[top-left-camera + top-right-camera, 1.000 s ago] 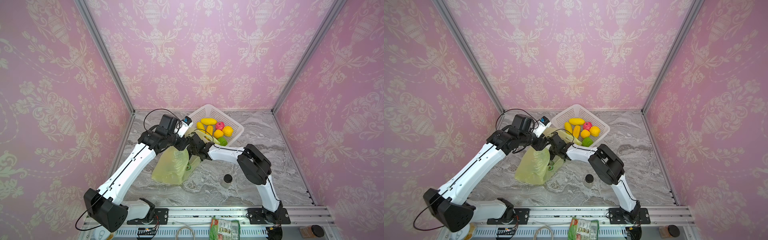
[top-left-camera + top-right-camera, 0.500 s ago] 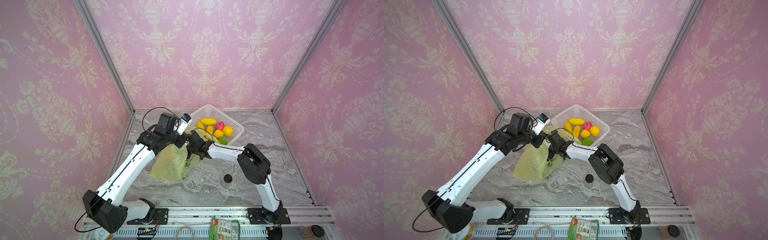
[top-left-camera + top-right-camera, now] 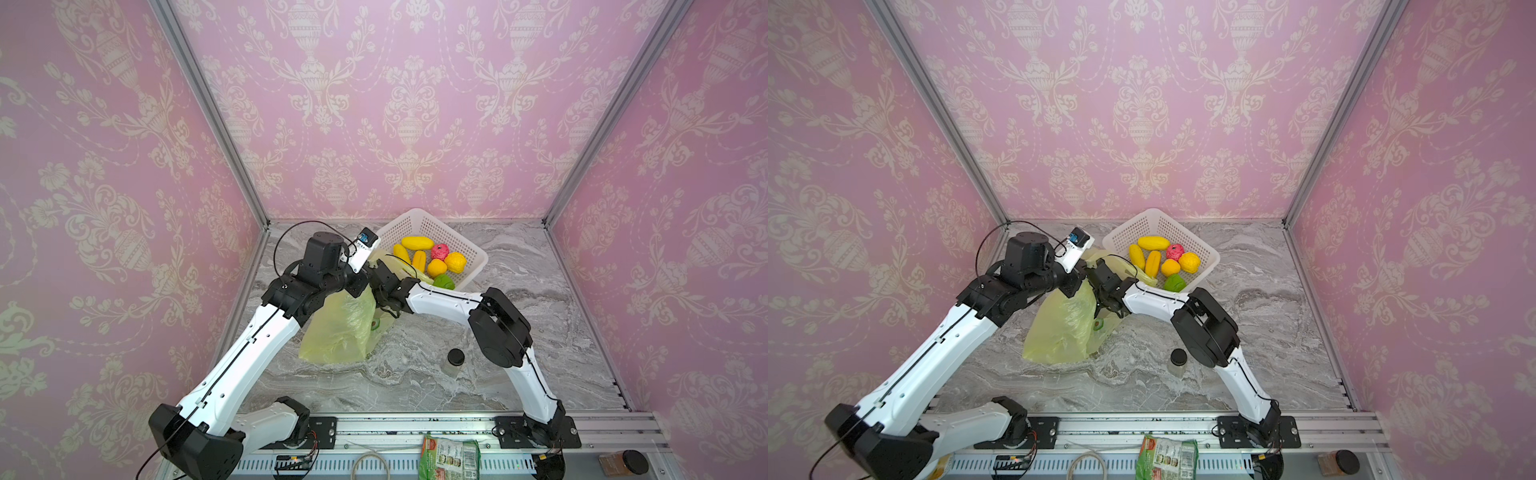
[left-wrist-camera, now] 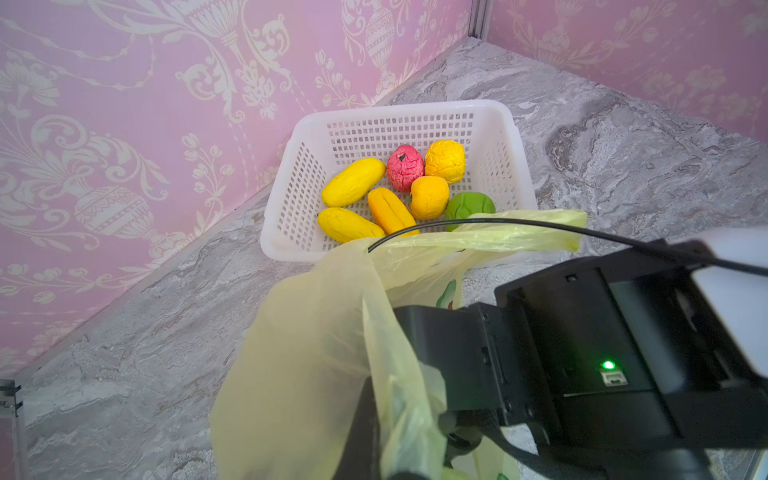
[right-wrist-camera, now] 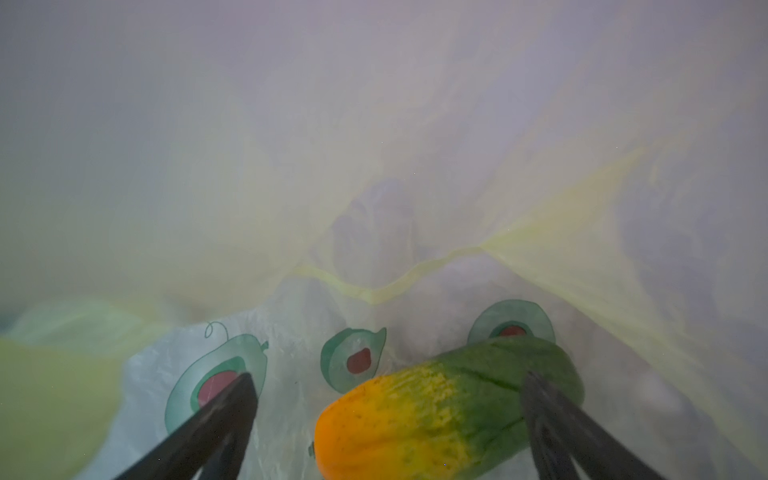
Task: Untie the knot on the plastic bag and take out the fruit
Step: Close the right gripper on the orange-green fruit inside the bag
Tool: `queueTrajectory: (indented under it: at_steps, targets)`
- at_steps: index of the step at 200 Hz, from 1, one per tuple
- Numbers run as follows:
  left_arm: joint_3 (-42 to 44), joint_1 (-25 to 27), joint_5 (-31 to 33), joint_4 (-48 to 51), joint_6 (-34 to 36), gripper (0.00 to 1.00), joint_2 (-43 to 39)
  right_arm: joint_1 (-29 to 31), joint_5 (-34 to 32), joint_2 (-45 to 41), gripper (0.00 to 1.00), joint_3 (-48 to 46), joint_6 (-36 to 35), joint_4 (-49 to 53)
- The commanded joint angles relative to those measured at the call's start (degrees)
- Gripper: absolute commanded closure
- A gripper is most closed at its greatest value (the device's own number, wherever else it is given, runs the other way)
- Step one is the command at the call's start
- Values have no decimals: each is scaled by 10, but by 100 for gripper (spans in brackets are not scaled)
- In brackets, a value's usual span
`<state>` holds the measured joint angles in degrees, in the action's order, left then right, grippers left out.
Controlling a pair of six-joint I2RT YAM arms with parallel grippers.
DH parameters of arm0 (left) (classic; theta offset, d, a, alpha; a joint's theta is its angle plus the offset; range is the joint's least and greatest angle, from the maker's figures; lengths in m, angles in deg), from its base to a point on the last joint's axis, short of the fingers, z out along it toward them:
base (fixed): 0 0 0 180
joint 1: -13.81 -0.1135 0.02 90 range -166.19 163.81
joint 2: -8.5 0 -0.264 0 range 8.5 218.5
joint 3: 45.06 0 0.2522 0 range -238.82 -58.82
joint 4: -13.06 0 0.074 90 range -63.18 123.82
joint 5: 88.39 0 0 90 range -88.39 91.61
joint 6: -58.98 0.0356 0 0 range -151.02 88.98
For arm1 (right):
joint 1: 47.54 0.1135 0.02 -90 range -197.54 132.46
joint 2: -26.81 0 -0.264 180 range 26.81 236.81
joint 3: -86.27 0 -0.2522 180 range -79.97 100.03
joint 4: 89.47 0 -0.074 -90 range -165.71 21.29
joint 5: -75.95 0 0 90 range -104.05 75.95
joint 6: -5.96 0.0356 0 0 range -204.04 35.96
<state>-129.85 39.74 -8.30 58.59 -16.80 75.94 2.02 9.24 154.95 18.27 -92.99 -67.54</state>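
Left end effector (image 3: 360, 289) is now pinching the plastic bag (image 3: 340, 328) rim, jaws having shut since a sec ago, and is holding the mouth up off the bench (image 3: 415, 386). Right end effector (image 5: 386, 376) has pushed deeper inside and is hanging w/ jaws wide, gripping nothing. A green-orange oblong (image 5: 436, 407) is lying at the bag bottom right ahead of it. Its green end is passing behind one finger (image 5: 552, 415), long axis running roughly finger to finger. Right arm is nearer, prob. needing a wrist roll to grip across the narrow waist. Knot is looking already undone, w/ handle strip (image 4: 490, 237) trailing loose. Farther back, other fruit (image 3: 436, 266) is sitting in the white basket (image 3: 453, 237).
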Motion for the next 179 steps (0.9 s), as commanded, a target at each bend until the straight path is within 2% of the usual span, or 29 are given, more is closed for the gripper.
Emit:
queueTrajectory:
  at_steps: [1,18,42,87,107,145,179]
  targets:
    - [11,-2,-12,-11,17,100,-6,8,-50,34,0,41,-8,82]
    - [16,-3,-12,-13,18,100,-9,13,-106,41,0,47,-31,118]
    - [28,-8,-16,-22,17,100,-16,16,-122,44,0,43,-45,142]
    - [31,-11,-28,-23,13,100,-17,35,-200,69,1,63,-55,155]
    - [35,-14,-25,-23,13,100,-20,36,-228,66,4,60,-62,161]
    - [51,-25,5,-33,14,100,-23,36,-299,35,11,10,-91,147]
    - [56,-38,7,-35,11,100,-17,35,-354,-12,9,-55,-106,96]
